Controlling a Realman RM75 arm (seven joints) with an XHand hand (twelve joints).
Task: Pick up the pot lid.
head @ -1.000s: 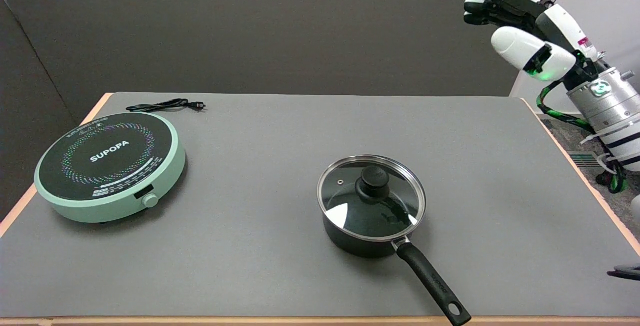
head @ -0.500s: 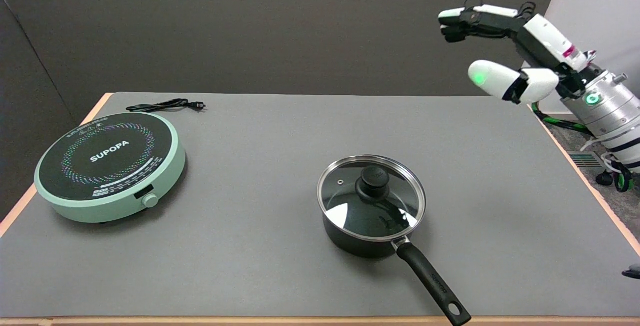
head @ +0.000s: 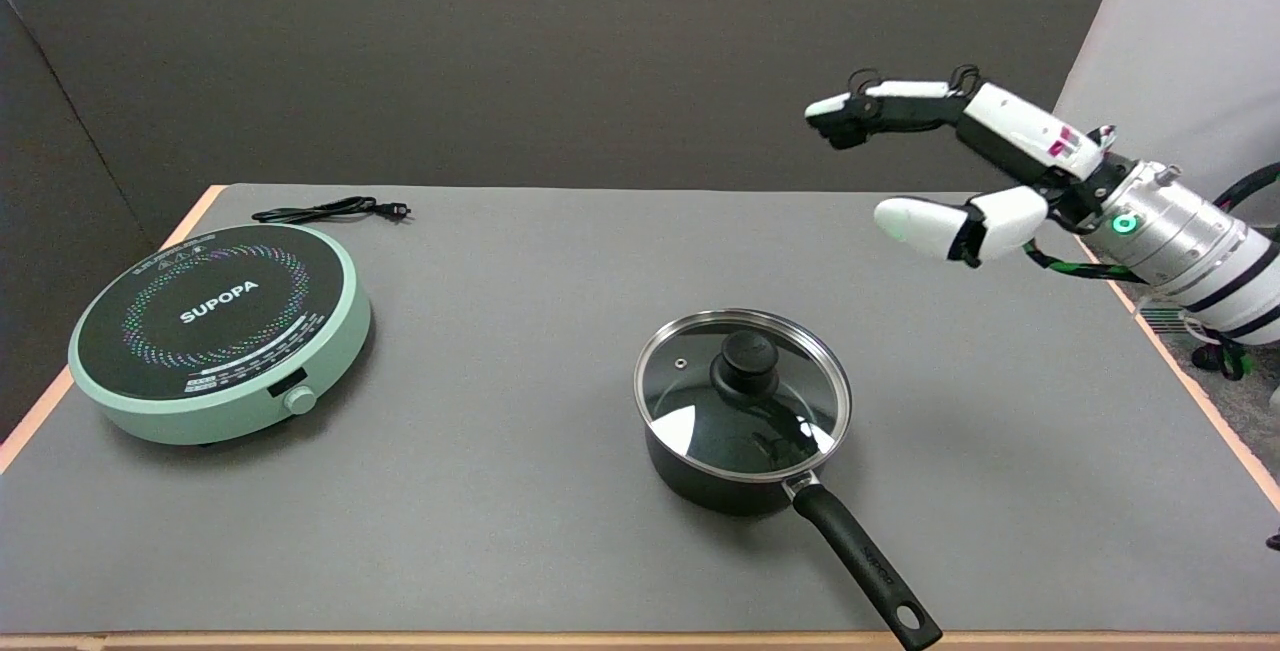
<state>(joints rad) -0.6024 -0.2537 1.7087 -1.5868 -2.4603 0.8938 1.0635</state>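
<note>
A glass pot lid (head: 700, 401) with a steel rim and a black knob (head: 746, 358) sits on a black saucepan (head: 720, 481) at the table's middle right. The saucepan's long black handle (head: 865, 563) points toward the near right edge. My right hand (head: 950, 166) hovers in the air above and to the right of the pot, well apart from the lid. Its fingers stretch leftward, the thumb spread below them, and it holds nothing.
A mint-green induction cooker (head: 215, 331) marked SUPOPA stands at the table's left, its black power cord (head: 330, 210) lying behind it. The grey table (head: 520, 261) ends in an orange edge at the right (head: 1160, 341) and near sides.
My right hand has come down and moved left, from high at the upper right toward the pot, turning so its fingers point leftward. The pot and lid have not moved.
</note>
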